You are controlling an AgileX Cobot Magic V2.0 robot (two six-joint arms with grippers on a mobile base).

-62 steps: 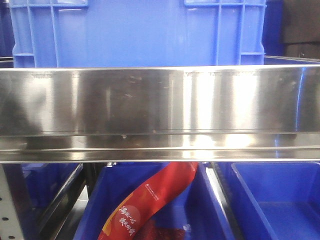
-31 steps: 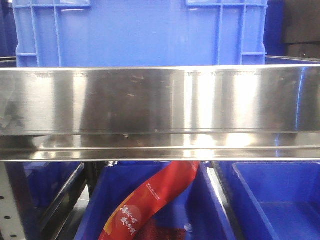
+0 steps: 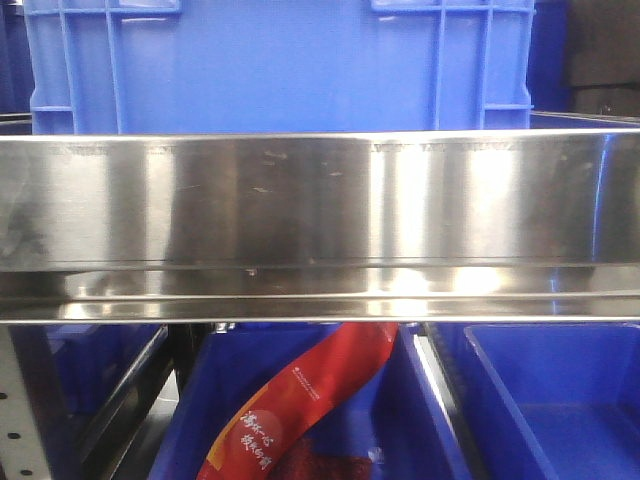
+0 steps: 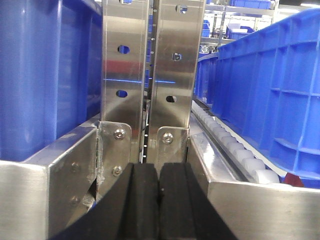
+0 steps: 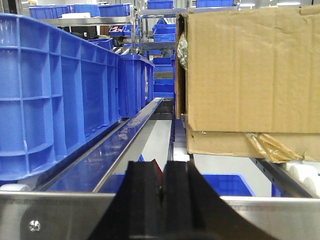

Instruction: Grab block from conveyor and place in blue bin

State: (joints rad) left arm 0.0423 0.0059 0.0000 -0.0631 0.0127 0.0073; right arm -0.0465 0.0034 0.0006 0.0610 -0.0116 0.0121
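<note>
Steel rail [image 3: 320,200] fills front; right wrist adds cardboard box [image 5: 250,70].

Even bright indoor lighting; broad white glare bands on the polished steel shelf rail [image 3: 320,215]; near black rubber tool pads [image 4: 155,200] soft-focused.

A wide steel rail [image 3: 320,225] is spanning the front view, with a tall blue crate [image 3: 280,65] sitting behind it at 12 o'clock. Below, at 6 o'clock, a red packet [image 3: 300,405] with white lettering is lying tilted in a lower blue tub [image 3: 420,430]. On the right wrist view, a cardboard box [image 5: 245,70] is standing at 2 o'clock, possibly resting on rollers [image 5: 302,175].
</note>
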